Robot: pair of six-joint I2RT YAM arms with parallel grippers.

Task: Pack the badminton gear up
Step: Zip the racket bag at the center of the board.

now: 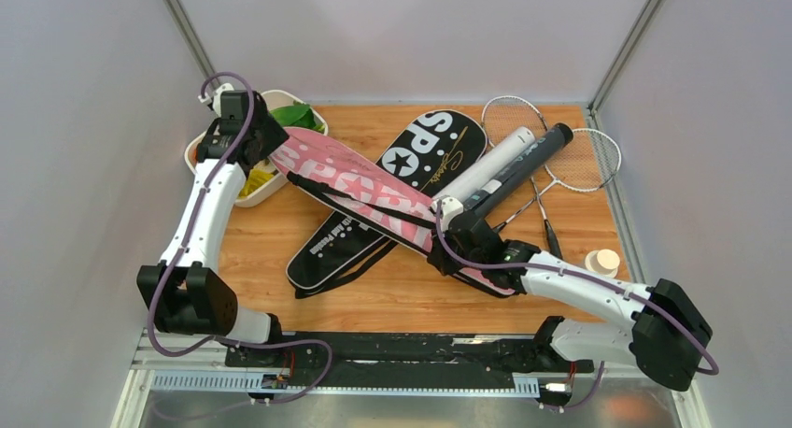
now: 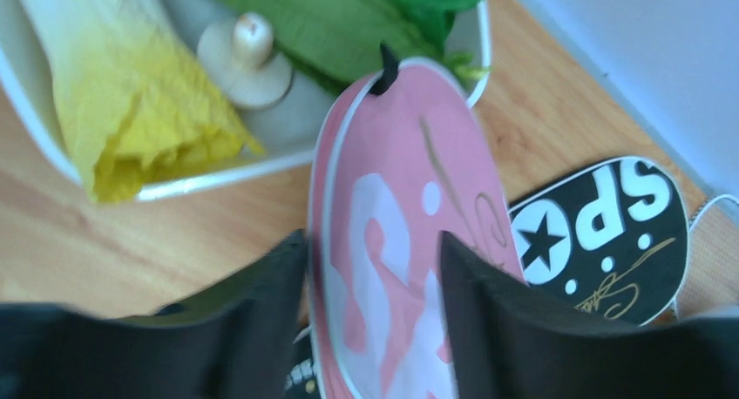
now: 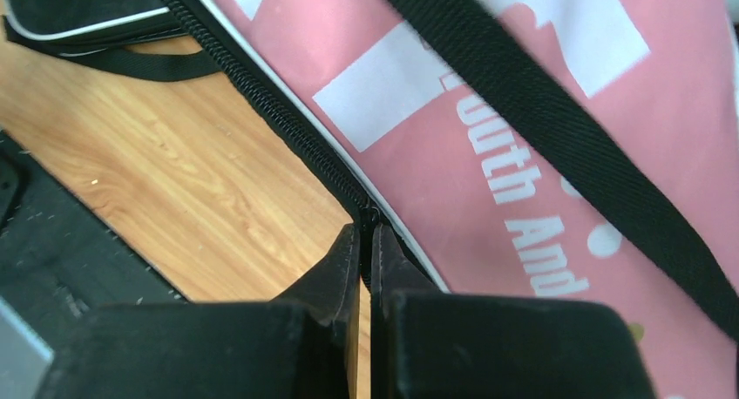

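- Top external: pink cover [image 1: 322, 164] is raised off the table [image 1: 392, 297]. Its long axis runs on a diagonal, rounded head at far left by the dish [image 1: 264, 189], narrow end at near right. It crosses over the black cover [image 1: 425, 152].
- You have one gripper at each end. Left gripper [image 1: 257, 138] sits over the head end. Right gripper [image 1: 455, 234] is at the narrow end, on the near-side edge.
- Left wrist: left gripper [image 2: 373, 251] stands open, fingers [image 2: 270, 316] on either side of the cover's head, pink face showing in the gap. No pinch on it that shows. The dish rim lies just beyond the cover's tip.
- Right wrist: right gripper [image 3: 366, 233] is closed tight, tips meeting on the zipper [image 3: 261, 94] at the cover's edge. It looks to have the pull, though that is too small to be sure.
- Relation that matters: the zipper runs away from the right gripper along that edge, toward the head end and your left arm. Any pull, by my judgement, should follow the cover's diagonal, not cut across it.
- Rackets [image 1: 584, 157] lie far right, behind the white tube [image 1: 490, 162] and black tube [image 1: 528, 162], apart from the pink cover. Your right arm is the nearer one to them.
- Risk, as a guess: with the head end unheld, the cover may slide with the pull instead of unzipping.
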